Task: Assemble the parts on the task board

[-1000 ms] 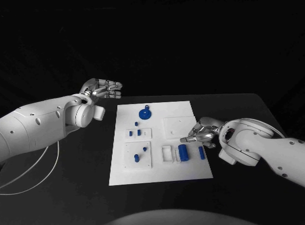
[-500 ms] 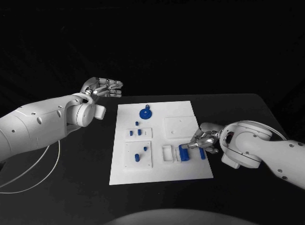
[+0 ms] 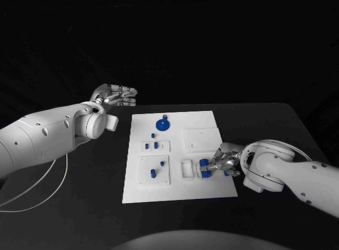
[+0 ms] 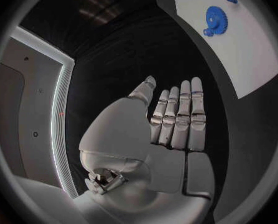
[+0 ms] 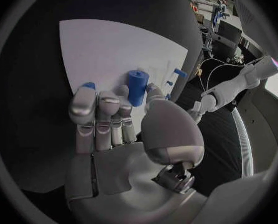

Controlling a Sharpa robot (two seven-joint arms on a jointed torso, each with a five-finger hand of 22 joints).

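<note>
The right hand (image 3: 224, 161) reaches around a blue cylinder on the task board (image 3: 177, 192), so next it likely needs to close, while the left hand (image 3: 115, 96) waits with flat, empty fingers (image 4: 179, 117).

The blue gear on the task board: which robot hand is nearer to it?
Left. The left hand hovers off the task board, beyond the blue gear; the right hand works farther down the board.

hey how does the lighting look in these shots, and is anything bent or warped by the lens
Head view: dark surround, the white task board stands out brightly against the black table. Left wrist view: fisheye bends the board's straight edge into a curve beyond the left hand. Right wrist view: same curving of the board behind the right hand.
</note>
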